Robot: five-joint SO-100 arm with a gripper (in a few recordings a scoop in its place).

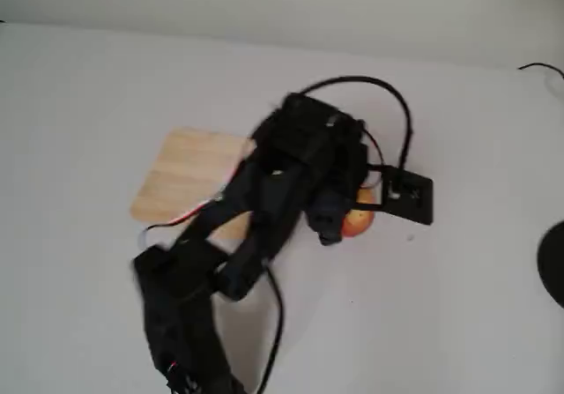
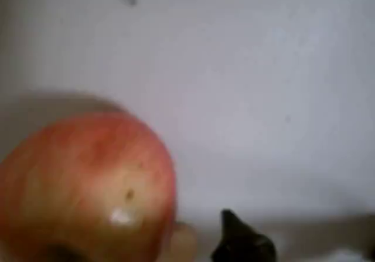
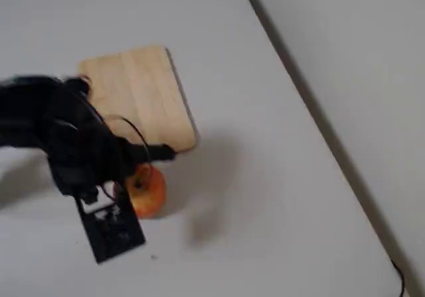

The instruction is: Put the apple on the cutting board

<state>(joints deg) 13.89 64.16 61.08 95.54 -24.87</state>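
On the white table (image 3: 279, 197), the black claw (image 3: 136, 171) sits at the apple (image 3: 147, 191), beside the cutting board (image 3: 136, 91); whether it grips cannot be told.

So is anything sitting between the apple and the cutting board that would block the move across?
Nothing visible does. In a fixed view the apple sits on the bare white table just off the cutting board's near corner, with only table between them. The gripper is right at the apple; whether its jaws are closed on it cannot be told.
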